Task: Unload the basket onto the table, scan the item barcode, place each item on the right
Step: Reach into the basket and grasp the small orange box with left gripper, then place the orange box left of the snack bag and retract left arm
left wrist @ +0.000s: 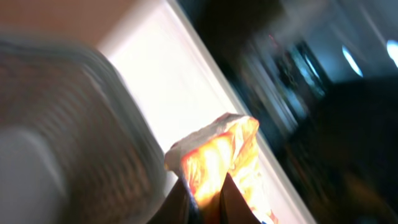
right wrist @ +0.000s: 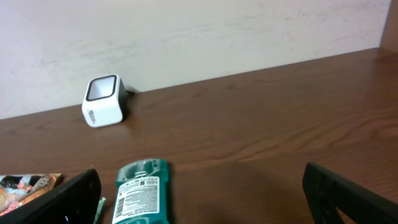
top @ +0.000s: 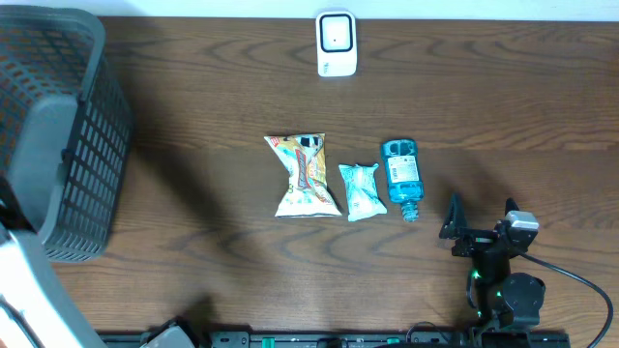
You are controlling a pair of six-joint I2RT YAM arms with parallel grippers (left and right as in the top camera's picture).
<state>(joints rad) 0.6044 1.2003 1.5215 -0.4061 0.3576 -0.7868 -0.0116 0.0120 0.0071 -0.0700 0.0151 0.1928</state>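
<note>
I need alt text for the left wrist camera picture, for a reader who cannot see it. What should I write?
The left gripper, shut at the bottom edge, pinches a crumpled orange and white snack packet that stands up from between its dark jaws. The picture is heavily blurred; a grey mesh basket fills the left side.

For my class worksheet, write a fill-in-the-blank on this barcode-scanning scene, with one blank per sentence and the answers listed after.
1. In the overhead view, the teal packet lies between the snack bag and the ____.
2. The left pincer is ____ on an orange packet.
3. The right pincer is ____ and holds nothing.
4. The dark mesh ____ stands at the left of the overhead view.

Missing words: bottle; shut; open; basket.
</note>
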